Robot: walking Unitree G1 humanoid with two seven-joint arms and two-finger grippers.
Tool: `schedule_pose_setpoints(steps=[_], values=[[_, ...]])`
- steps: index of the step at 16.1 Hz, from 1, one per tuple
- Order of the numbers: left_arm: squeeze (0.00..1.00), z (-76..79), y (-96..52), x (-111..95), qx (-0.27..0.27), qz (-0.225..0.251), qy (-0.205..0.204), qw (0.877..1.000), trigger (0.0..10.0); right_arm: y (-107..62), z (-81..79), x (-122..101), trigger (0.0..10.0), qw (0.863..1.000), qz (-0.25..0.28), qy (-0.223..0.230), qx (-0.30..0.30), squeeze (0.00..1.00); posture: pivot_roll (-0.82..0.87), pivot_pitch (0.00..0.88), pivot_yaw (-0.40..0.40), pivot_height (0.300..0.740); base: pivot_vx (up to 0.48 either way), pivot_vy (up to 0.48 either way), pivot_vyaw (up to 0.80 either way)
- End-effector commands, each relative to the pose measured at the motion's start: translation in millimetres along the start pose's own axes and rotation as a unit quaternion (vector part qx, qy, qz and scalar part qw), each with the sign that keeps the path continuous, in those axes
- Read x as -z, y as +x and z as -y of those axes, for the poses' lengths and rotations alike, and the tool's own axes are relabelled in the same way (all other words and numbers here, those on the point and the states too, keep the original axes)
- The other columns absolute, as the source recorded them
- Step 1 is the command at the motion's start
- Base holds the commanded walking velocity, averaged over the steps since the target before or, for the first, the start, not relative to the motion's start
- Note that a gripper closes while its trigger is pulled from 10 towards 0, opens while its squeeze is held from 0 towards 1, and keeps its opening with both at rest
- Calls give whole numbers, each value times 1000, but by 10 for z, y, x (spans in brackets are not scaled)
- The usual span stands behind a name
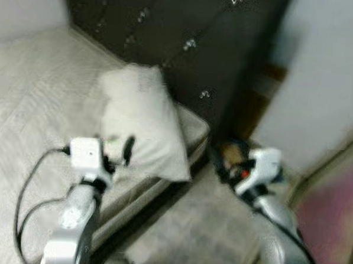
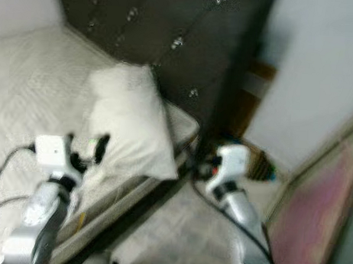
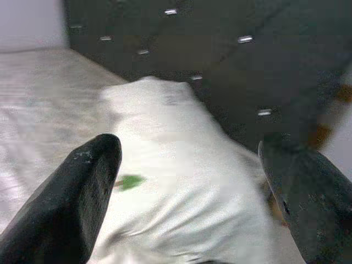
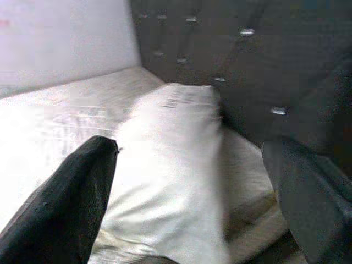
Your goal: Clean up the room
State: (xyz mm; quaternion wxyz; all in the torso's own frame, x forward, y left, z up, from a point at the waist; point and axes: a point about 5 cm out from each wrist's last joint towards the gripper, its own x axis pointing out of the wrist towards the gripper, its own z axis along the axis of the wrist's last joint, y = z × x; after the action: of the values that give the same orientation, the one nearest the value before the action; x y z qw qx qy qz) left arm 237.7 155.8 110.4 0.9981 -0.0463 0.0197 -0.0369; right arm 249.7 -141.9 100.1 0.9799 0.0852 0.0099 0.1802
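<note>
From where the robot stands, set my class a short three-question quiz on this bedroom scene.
1. True or false: the white pillow lies on the mattress against the dark tufted headboard.
2. Which tool is nearer the pillow: A left tool, B right tool?
3. Fill in: the left tool's fingers are ____.

Key: 1 true; 2 A; 3 open.
</note>
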Motion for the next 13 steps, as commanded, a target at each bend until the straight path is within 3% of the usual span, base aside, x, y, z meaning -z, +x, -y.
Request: schedule_pose_setpoints(steps=[1,11,13], values=[[0,19,6,-2,1,-2,2,1000,10000,-26,58,-16,10000,1000,-1,-7,8,0,20,19,-74,740,0,0,800],[0,0,53,-13,-12,-18,-3,1000,10000,9,91,-39,10000,1000,6,-9,23,0,12,31,-65,740,0,0,800],[0,-16,57,-22,-12,-9,16,1000,10000,12,94,-40,10000,1000,8,-7,26,0,10,31,-62,740,0,0,800]])
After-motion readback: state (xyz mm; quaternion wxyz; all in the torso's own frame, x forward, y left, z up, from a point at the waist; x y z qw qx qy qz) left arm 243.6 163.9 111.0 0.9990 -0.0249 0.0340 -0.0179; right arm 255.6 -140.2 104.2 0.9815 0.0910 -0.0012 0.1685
